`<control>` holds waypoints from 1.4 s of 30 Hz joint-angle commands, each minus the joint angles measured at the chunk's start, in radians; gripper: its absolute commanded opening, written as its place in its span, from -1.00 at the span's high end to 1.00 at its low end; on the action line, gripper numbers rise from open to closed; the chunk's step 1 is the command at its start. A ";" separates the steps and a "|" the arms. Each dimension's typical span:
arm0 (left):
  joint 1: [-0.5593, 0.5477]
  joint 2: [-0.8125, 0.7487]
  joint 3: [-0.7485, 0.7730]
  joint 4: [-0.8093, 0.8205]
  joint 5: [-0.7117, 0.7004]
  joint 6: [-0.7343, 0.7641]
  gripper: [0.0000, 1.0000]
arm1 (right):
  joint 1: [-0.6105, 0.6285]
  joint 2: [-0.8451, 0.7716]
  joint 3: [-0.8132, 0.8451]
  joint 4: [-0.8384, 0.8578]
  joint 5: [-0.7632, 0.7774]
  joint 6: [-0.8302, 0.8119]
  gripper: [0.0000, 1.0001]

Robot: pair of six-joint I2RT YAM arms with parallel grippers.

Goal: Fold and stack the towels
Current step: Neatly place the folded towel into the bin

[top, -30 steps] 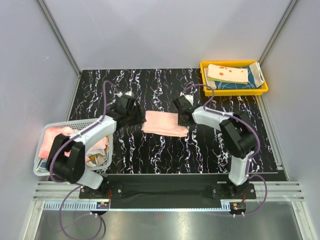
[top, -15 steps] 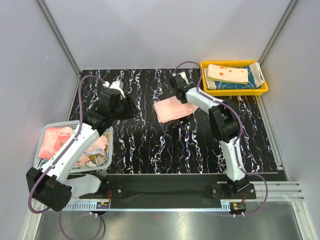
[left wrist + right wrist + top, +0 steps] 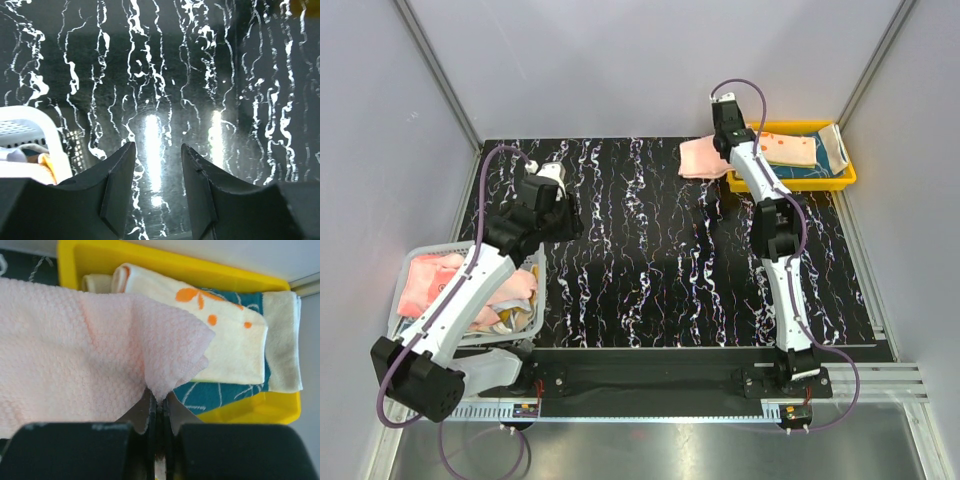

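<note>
1. Now, your right hand [image 3: 157,405] is shut tight on one corner of the pink towel [image 3: 75,350]. Its two fingers are pressed close with the cloth pinched between them.
2. You can see the pink towel from above, far back on the right. It is held up just beside the left end of the yellow tray [image 3: 788,183]. I cannot tell if it touches the tray.
3. Inside the tray lies a folded cream towel [image 3: 220,345] with orange spots. It sits on top of a teal towel [image 3: 220,392] that has a cream edge.
4. From the right wrist view, the pink towel hides the left part of the tray.
5. Your left hand [image 3: 157,150] is open. Its two fingers stand apart and nothing is between them.
6. That hand hangs over the black surface [image 3: 200,75] with the white streaks, near the left side.
7. Look beside your left hand and you see the white basket [image 3: 405,260]. It sits at the left edge of the surface.
8. More towels [image 3: 430,285], pink and orange ones, lie bunched up in the basket. They are not folded.
</note>
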 commanded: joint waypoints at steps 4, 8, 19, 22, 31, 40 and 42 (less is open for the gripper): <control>0.030 0.043 -0.005 0.024 -0.051 0.064 0.09 | -0.059 0.069 0.085 0.205 0.023 -0.142 1.00; 0.033 0.045 -0.025 0.040 -0.026 0.059 0.10 | -0.087 0.112 0.130 0.253 0.000 -0.173 1.00; 0.033 0.054 -0.034 0.038 -0.022 0.059 0.10 | -0.143 0.105 0.148 0.336 -0.042 -0.292 1.00; 0.038 0.065 -0.030 0.035 -0.013 0.059 0.10 | -0.151 0.089 0.127 0.349 -0.038 -0.314 1.00; 0.047 0.070 -0.033 0.040 0.006 0.061 0.10 | -0.174 0.072 0.113 0.368 -0.035 -0.351 1.00; 0.056 0.080 -0.034 0.043 0.027 0.059 0.10 | -0.217 0.023 0.070 0.369 -0.061 -0.345 1.00; 0.058 0.083 -0.036 0.043 0.035 0.059 0.10 | -0.228 0.010 0.056 0.365 -0.081 -0.325 1.00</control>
